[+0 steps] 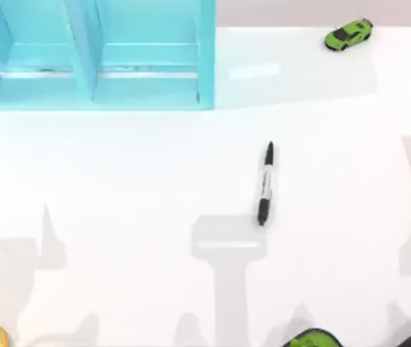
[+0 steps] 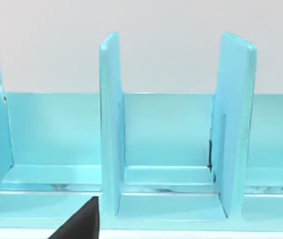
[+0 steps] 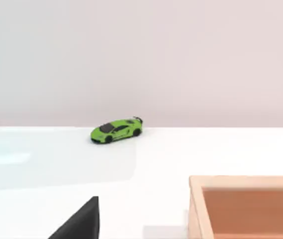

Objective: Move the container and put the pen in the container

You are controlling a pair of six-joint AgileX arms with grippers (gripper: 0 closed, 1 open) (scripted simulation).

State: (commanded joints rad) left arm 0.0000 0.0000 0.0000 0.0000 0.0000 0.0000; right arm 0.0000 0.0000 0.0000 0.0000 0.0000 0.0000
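Pen (image 1: 265, 185) lies flat mid-table, nothing touching it; I see no blue cup, so my main worry is grabbing the turquoise shelf unit (image 1: 93, 54) as the container. Its bays look empty, and so does the wooden box (image 3: 245, 206) in the right wrist view. I cannot tell either claw's opening.

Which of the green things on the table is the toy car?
The green toy car sits at the far right corner; the other green object at the near edge is cut off and unidentifiable.

The pen (image 1: 265, 185) label carries print, seemingly too small to read
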